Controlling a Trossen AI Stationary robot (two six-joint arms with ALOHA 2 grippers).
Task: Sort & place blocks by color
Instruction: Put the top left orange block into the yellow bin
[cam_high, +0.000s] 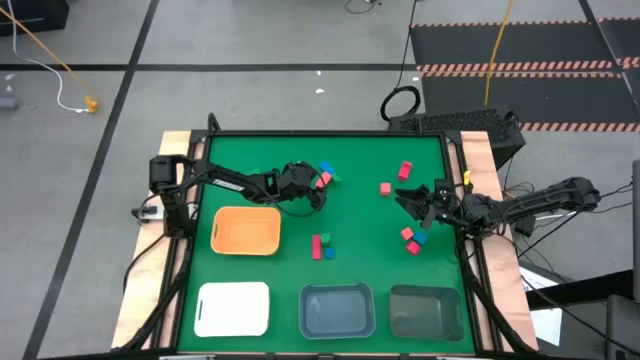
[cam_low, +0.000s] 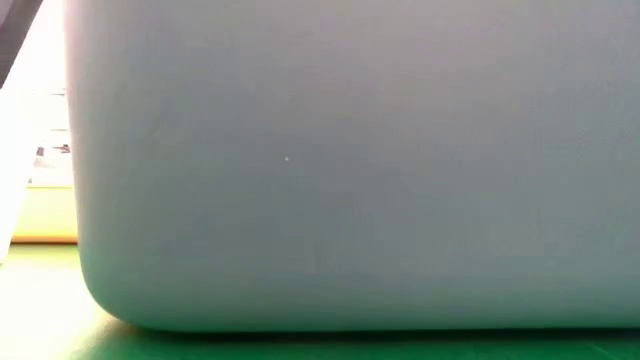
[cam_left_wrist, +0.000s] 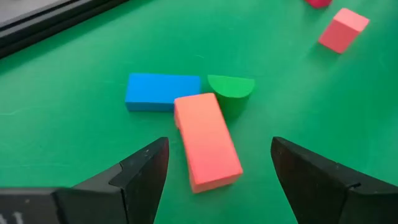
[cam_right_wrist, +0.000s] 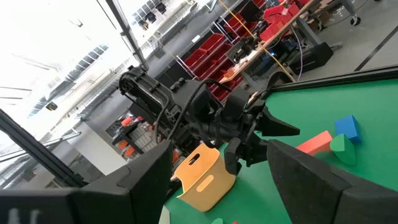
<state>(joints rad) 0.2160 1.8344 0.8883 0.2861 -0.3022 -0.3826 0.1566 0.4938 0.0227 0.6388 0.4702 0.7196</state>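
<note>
Blocks (cam_high: 322, 245) lay scattered in small groups; a pink bar (cam_left_wrist: 206, 140) lay flat, touching a blue bar (cam_left_wrist: 160, 91) and a green half-round (cam_left_wrist: 231, 88).

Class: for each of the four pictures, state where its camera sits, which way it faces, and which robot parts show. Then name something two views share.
High view: overhead, looking down; both arms, left pincer, right pincer.
Low view: tabletop level, blocked by a grey tray; no robot.
Left wrist view: looks past open fingers at the pink bar.
Right wrist view: faces across the table toward the left arm.
Shared: the pink bar, and the orange tray.
</note>
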